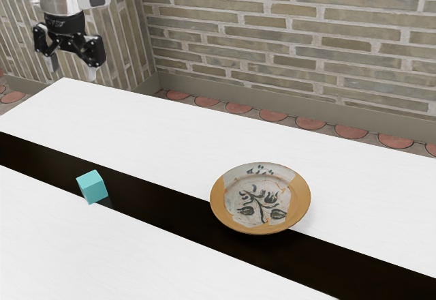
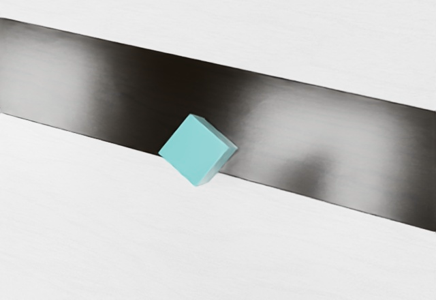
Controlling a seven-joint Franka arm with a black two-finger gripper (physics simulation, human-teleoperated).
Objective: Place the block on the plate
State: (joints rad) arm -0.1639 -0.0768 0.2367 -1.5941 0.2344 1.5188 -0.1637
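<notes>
turquoise cube [image 1: 92, 187] is where to start: in the exterior view it lies on the white tabletop [image 1: 150, 126], well apart from the plate, toward the end edge at the exterior view's left. it sits on the border of the black strip [image 1: 157, 206], the border farther from the tabletop's long brick-wall edge. the decorated ceramic plate [image 1: 218, 204] rests nearer the exterior view's right, partly on that same strip and partly on the white between it and the long edge, with nothing on it. the black two-finger gripper [image 1: 73, 69] hangs high by the tabletop's corner at the exterior view's upper left, its jaws parted and holding nothing. so no part of the moving is done: the cube is ungripped and the plate waits for it.

in the wrist view the cube lies near the middle, straddling the strip's border, its sides set askew to that line. the hand seems roughly aimed at it, though by my reading the descent is all to come, perhaps with a turn of the wrist to match the cube's faces. after that, the grasp, the lift, the carry along the strip to the plate, the lowering and the release are left.
</notes>
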